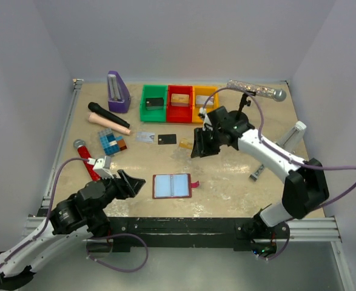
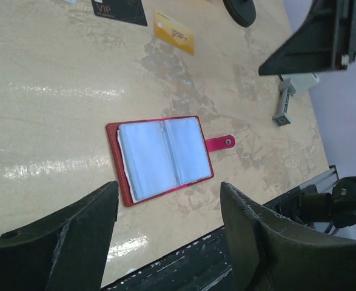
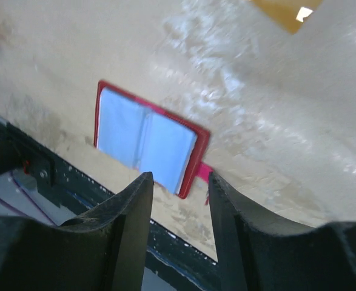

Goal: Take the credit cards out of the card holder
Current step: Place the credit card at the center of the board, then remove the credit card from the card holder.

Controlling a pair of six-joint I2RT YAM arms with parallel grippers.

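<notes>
Card holder lies flat, red-edged, glossy pale inside; left gripper and right gripper gape empty.

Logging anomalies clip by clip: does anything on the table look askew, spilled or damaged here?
Nothing stands out. The card holder lies open and flat, undamaged. Beyond it a silver card, a black card and a gold card lie loose in a rough row, the gold one slightly tilted.
</notes>
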